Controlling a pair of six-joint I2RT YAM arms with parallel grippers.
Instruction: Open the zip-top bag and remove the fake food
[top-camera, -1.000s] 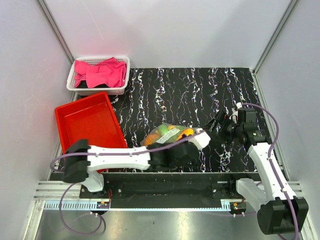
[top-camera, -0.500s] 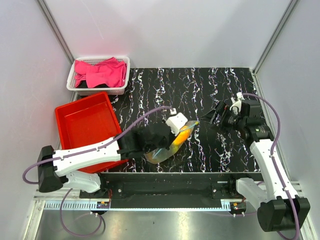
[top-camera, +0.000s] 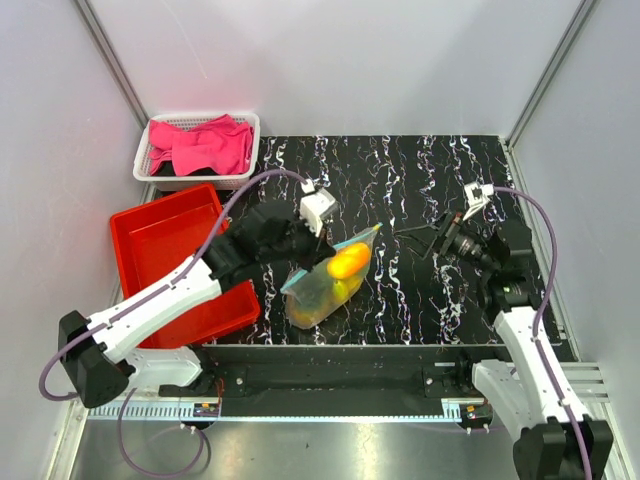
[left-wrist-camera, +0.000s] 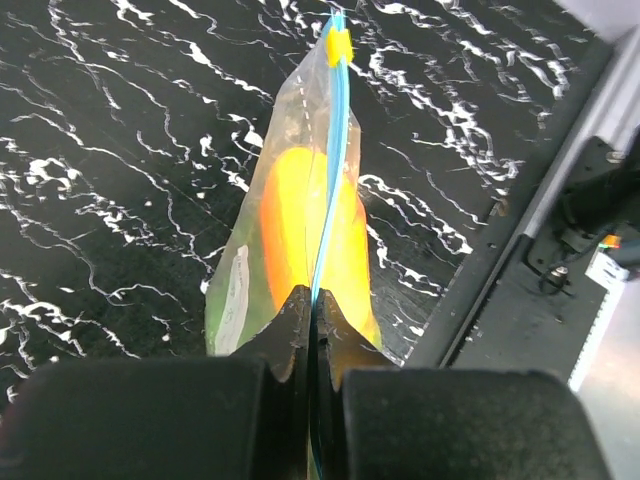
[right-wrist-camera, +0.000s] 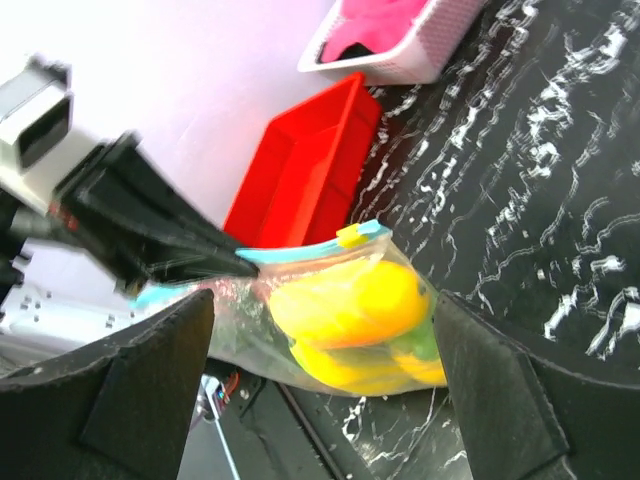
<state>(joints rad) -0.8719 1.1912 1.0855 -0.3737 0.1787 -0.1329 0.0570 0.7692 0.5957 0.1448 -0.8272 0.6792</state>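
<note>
The black marbled table (top-camera: 420, 190) carries a red bin (top-camera: 170, 250) at its left side, and the action is just to the right of that bin. There the left arm holds the zip-top bag (top-camera: 325, 280) up so that it hangs by its zip edge. The left fingers (left-wrist-camera: 285, 335) are pinched together on the middle of the light blue strip. The right fingers (right-wrist-camera: 150, 390) are spread wide with nothing between them. They sit well to the right of the bin and are aimed at the bag's far end.

The fake food (top-camera: 347, 262), yellow-orange pieces with a bit of green lower down, is all inside. From the left wrist view the strip looks sealed along its length, though I can't be sure.

I'd say the opening step is only being set up. Next, the right fingers need to close on the small yellow slider (left-wrist-camera: 338, 45) at the strip's far tip and draw it along while the left side holds firm.
</note>
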